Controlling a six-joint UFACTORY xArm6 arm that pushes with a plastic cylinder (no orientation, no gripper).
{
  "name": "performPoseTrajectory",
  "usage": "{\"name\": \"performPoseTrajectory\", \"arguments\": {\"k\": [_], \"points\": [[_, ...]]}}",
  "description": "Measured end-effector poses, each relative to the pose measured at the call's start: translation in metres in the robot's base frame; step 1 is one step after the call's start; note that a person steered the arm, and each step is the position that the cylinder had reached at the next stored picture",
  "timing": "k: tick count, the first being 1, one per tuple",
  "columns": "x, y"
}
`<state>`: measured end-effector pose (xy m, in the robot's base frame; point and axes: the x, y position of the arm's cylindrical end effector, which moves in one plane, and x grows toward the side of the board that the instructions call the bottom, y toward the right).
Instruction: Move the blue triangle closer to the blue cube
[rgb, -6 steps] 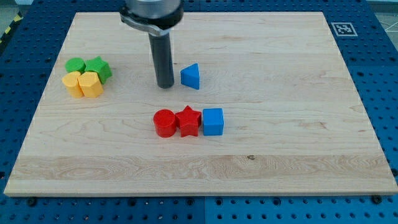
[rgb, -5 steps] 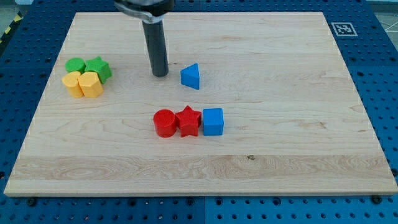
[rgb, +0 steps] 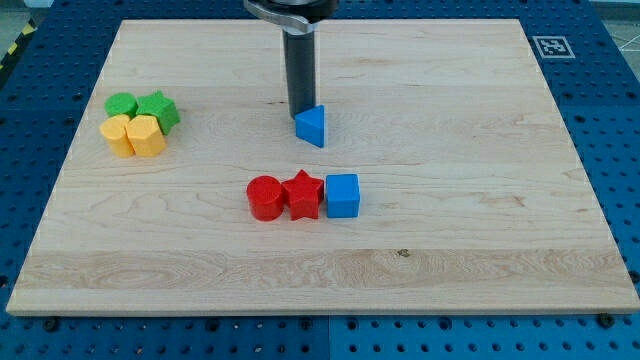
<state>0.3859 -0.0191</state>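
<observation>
A pale wooden board (rgb: 450, 230) lies on a blue pegboard. My tip (rgb: 300, 110) has no jaws to spread or pinch; it touches the blue triangle (rgb: 311, 127) from the view's top. The blue cube (rgb: 342, 195) sits below, beside the red star (rgb: 303, 195)

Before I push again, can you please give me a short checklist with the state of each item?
1. My tip sits just behind the blue triangle, on its top side in the view: ok.
2. Real contact between tip and triangle: cannot tell.
3. Blue cube lies toward the view's bottom, slightly right of the triangle: ok.
4. Bare board between triangle and cube: ok.
5. Red star touches the cube's left side, so a push drifting left may hit it: not ok.
</observation>
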Motion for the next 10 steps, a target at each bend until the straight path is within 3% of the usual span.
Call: {"name": "performPoseTrajectory", "arguments": {"k": [5,10], "points": [[0.053,-0.01],[0.059,0.03]]}}
